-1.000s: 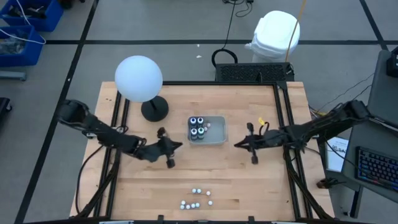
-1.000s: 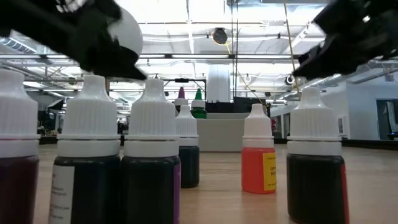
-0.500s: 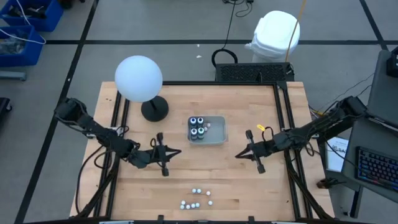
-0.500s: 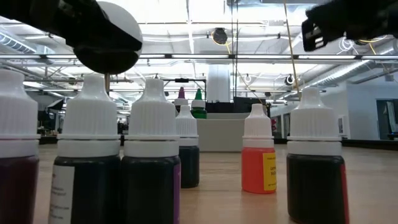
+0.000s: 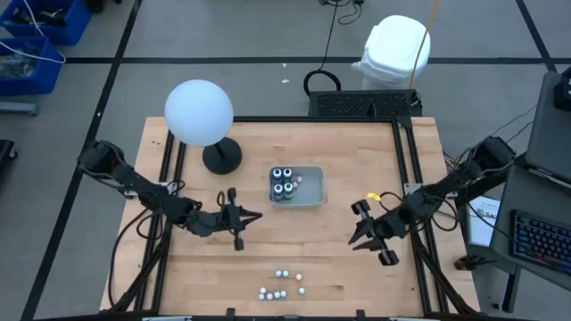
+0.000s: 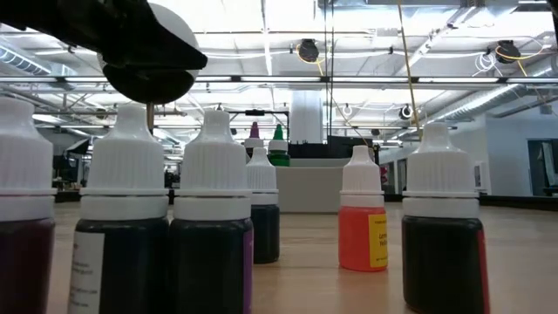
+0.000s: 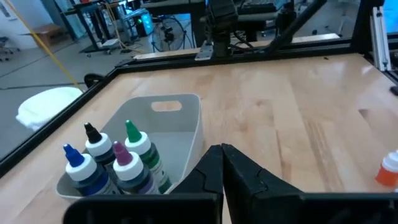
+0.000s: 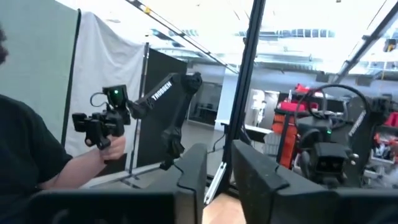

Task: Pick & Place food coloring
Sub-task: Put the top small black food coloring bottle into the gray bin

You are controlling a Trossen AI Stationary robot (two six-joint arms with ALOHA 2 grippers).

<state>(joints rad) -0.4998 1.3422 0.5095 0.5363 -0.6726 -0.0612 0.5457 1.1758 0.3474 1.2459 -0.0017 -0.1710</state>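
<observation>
High view: wooden table. Clear tray at centre holds four larger bottles. Small white-capped bottles lie loose near the front edge. White globe lamp at the back left corner. Left gripper left of tray, clenched, holding nothing. Right gripper right of tray, fingers slightly parted, nothing between them.
Low view: dropper bottles close up; orange bottle carries a yellow label, text unreadable. Ceiling trusses and lights behind.
Left wrist view: tray bottles show blue, black, purple and green tips.
Right wrist view: a person's hand grips a controller; the arm behind reads "TROSSEN"
</observation>
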